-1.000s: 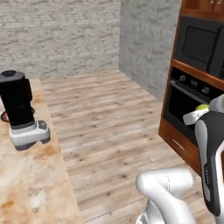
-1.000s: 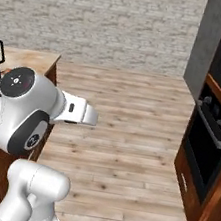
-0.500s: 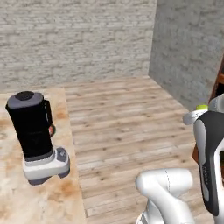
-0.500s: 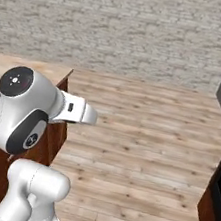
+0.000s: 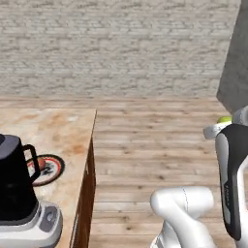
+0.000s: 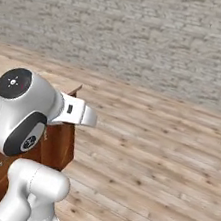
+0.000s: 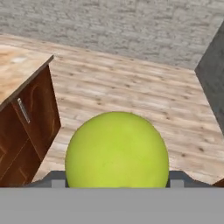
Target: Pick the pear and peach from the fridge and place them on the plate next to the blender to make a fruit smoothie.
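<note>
One pear [image 7: 117,149], clamped between my gripper's [image 7: 114,181] jaws for transfer; the plate [image 5: 52,170] beside the blender [image 5: 17,186] on the counter already bears the peach [image 5: 41,164].

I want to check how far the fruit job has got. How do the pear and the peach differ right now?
The pear is yellow-green; the peach is reddish-orange. The pear sits in the gripper, carried above the wooden floor; the peach already rests on the plate behind the blender on the counter. Both are small round fruits.
</note>
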